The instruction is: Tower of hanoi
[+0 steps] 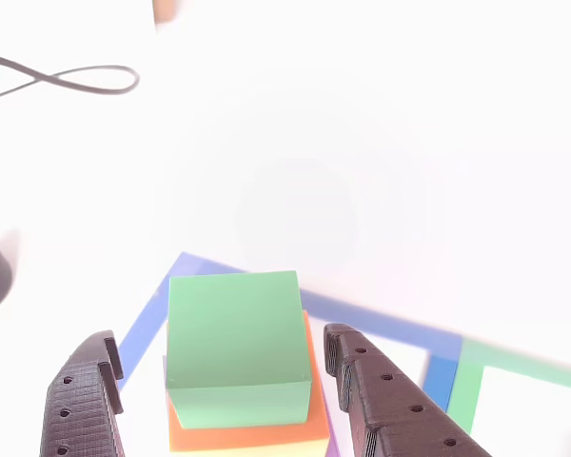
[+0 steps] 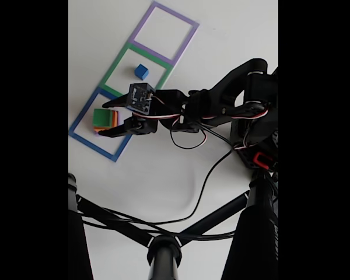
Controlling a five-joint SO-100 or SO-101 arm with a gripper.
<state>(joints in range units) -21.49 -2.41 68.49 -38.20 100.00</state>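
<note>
Gripper (image 1: 224,405) spread wide, one dark finger (image 1: 81,405) to each side of the green block (image 1: 236,347), not touching it on either flank as far as the other view shows. Green block sitting atop the orange-yellow block (image 1: 243,436), with a sliver of the purple block (image 1: 332,445) peeking out at the lower right. Whole stack (image 2: 104,119) standing inside the blue square outline (image 2: 81,119) on the white desk (image 2: 163,175), seen from the fixed view. Small blue cube (image 2: 141,72) alone in the green square outline (image 2: 118,69), well apart from the stack; purple square outline (image 2: 163,35) beyond it.

Likely step: closing on the green block to lift it off.

Risks from here, judged only from this pose:
- Right-hand finger in the other view closer to the block than the left, so an uneven close could shove the green block sideways across the orange-yellow one before the grip forms.
- Fingertips reaching low enough to catch the orange-yellow block too, dragging or tipping the stack.
- Matte, flat sides and a shallow pinch near the top edge could let the block slip out during the lift.
</note>
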